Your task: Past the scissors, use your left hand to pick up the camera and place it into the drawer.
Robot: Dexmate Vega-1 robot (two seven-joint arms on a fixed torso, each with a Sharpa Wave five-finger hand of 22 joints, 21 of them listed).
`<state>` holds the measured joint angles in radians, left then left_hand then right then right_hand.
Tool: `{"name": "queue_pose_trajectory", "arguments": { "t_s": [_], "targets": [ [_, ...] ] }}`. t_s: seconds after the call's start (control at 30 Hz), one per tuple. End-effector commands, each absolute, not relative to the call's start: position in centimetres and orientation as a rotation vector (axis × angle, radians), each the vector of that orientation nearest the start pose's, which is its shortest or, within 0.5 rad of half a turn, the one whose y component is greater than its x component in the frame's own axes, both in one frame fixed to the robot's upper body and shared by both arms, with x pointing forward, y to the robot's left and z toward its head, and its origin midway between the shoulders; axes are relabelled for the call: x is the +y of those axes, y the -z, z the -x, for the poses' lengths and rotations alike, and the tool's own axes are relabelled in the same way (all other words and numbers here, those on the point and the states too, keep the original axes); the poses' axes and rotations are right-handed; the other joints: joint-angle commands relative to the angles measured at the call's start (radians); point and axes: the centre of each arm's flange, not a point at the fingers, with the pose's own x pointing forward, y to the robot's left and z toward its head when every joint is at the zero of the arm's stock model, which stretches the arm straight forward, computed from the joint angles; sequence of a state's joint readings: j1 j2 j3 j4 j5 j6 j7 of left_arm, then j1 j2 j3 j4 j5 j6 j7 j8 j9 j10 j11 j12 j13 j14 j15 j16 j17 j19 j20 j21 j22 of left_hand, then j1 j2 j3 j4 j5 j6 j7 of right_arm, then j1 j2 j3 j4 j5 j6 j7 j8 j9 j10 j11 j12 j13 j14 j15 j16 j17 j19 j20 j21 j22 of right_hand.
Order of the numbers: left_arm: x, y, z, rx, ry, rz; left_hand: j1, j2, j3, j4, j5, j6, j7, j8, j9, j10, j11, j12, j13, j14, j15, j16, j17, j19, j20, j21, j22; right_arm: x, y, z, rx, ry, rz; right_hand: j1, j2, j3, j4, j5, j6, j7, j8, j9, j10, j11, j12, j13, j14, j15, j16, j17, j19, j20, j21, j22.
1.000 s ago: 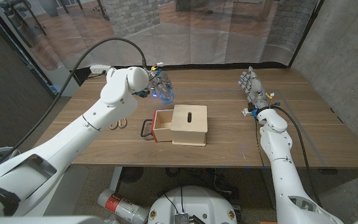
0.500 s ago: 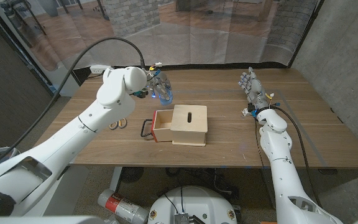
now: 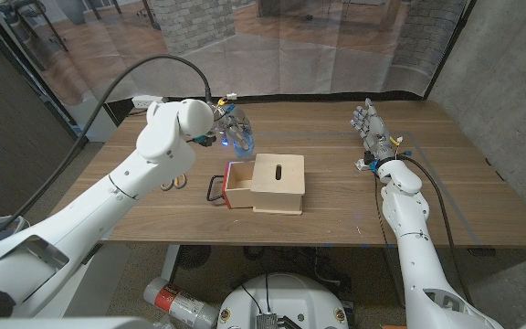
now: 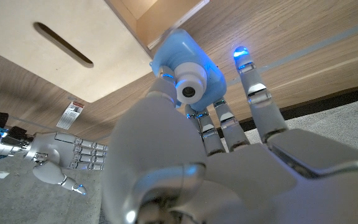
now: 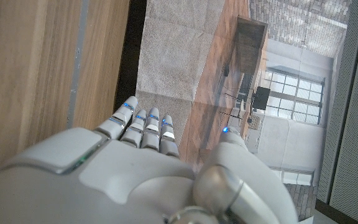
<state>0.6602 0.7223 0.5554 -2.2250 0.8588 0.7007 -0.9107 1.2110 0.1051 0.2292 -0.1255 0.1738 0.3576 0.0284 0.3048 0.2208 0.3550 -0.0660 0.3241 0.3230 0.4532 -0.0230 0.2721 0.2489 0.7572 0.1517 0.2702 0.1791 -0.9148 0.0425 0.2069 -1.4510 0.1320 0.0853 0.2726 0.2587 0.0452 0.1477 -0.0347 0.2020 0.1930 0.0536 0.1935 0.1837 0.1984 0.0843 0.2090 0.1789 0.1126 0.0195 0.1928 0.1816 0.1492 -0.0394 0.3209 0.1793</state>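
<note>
the left hand is gripping the blue camera in its fingers, hovering beside the open drawer.

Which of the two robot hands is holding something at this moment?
The left hand is: it grips the blue camera above the table, near the open drawer. The right hand holds nothing, with its fingers straight.
</note>
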Motion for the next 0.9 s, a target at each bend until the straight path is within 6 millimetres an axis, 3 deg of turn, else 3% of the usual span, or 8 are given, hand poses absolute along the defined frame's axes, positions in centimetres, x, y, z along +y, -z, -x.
{"name": "queue_pose_trajectory", "arguments": {
  "t_s": [0.03, 0.9],
  "targets": [
    [17.3, -10.2, -48.9, -0.224, 0.149, -1.546, 0.0, 0.009, 0.006, 0.0, 0.003, 0.01, 0.001, 0.004, 0.002, 0.009, -0.001, -0.003, 0.004, 0.011, -0.002, 0.005, 0.002, 0.001, -0.003, -0.001, 0.003, -28.7, 0.7, -63.4, -0.657, -0.11, -0.154, -0.001, 0.007, 0.005, -0.005, -0.002, 0.009, 0.0, 0.002, 0.005, 0.006, -0.001, 0.003, 0.006, 0.012, -0.003, -0.002, 0.003, 0.01, -0.007, -0.005, 0.002],
    [18.3, -8.7, -46.8, -0.176, 0.15, -1.53, 0.001, 0.009, 0.009, 0.0, 0.003, 0.015, 0.002, 0.001, 0.002, 0.01, -0.002, -0.01, 0.01, 0.015, 0.0, 0.0, 0.003, -0.005, -0.005, -0.01, 0.004, -28.2, 0.4, -63.3, -0.657, -0.113, -0.145, -0.002, 0.008, 0.005, -0.007, -0.003, 0.009, -0.001, 0.002, 0.005, 0.007, -0.002, 0.003, 0.006, 0.012, -0.003, -0.002, 0.003, 0.012, -0.006, -0.013, 0.002]
  ]
}}
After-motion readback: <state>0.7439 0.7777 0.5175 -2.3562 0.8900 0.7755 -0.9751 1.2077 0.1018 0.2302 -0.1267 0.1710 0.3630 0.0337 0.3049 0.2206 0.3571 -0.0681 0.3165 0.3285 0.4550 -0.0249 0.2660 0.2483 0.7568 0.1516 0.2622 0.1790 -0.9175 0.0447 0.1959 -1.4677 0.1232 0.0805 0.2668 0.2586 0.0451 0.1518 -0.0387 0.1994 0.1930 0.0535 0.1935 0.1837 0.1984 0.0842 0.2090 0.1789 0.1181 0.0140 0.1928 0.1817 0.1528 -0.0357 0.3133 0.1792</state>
